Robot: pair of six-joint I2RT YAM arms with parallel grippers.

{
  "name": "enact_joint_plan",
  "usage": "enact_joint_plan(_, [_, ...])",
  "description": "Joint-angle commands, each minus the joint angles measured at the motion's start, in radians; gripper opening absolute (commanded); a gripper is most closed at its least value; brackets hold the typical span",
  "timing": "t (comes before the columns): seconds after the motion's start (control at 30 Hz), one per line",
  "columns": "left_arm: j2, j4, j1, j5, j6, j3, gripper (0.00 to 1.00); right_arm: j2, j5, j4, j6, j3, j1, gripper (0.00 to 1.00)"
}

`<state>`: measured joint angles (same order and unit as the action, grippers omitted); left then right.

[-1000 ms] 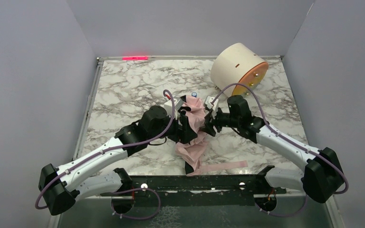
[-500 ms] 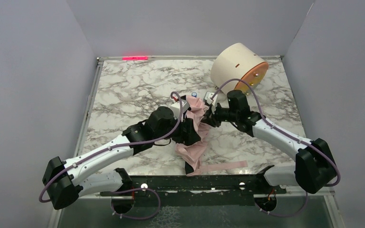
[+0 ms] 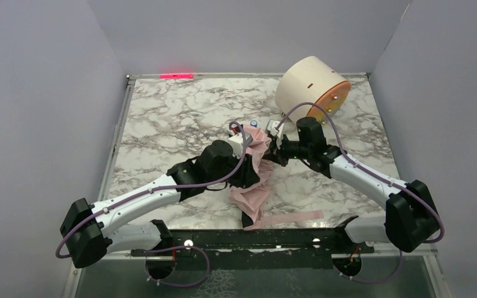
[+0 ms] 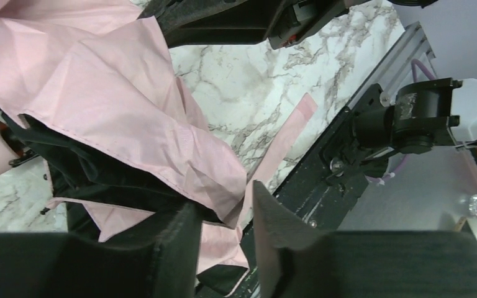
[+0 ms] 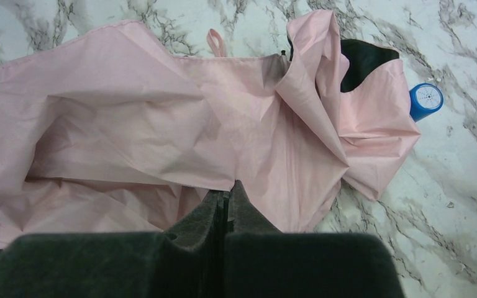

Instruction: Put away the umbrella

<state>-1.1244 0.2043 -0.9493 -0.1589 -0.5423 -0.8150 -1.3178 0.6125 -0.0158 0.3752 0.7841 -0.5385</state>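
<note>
Find umbrella [image 3: 258, 186] crumpled just before drum [image 3: 307, 87]. With left gripper [image 4: 223, 198] narrowly parted round cloth edge, right gripper [image 5: 225, 189] pressed closed at fold, gather loose cloth inward evenly; mind strap [image 3: 292, 218] trailing away from drum.

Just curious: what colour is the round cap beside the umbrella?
Blue; the cap shows best in the right wrist view.

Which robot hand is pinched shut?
The right gripper: it is squeezed tight on the pink umbrella, while the left gripper has a clear gap.
</note>
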Motion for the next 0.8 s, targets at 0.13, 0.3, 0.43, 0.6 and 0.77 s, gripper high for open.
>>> enact_joint_plan(0.13, [0.057, 0.031, -0.005, -0.01, 0.091, -0.032, 0.11, -0.002, -0.045, 0.02, -0.019, 0.036, 0.012, 0.01])
enact_joint_plan(0.3, [0.126, 0.06, -0.005, -0.109, 0.126, -0.011, 0.0, -0.005, -0.077, 0.027, -0.029, 0.032, 0.015, 0.01])
enact_joint_plan(0.43, [0.178, 0.094, -0.004, -0.135, 0.148, 0.001, 0.0, -0.013, -0.092, 0.026, -0.033, 0.036, 0.015, 0.01])
enact_joint_plan(0.6, [0.218, 0.142, -0.004, -0.134, 0.145, 0.034, 0.0, -0.011, -0.1, 0.025, -0.033, 0.038, 0.017, 0.01])
enact_joint_plan(0.77, [0.189, 0.115, -0.004, -0.192, 0.099, 0.09, 0.0, -0.015, -0.011, -0.071, -0.02, 0.076, 0.017, 0.06])
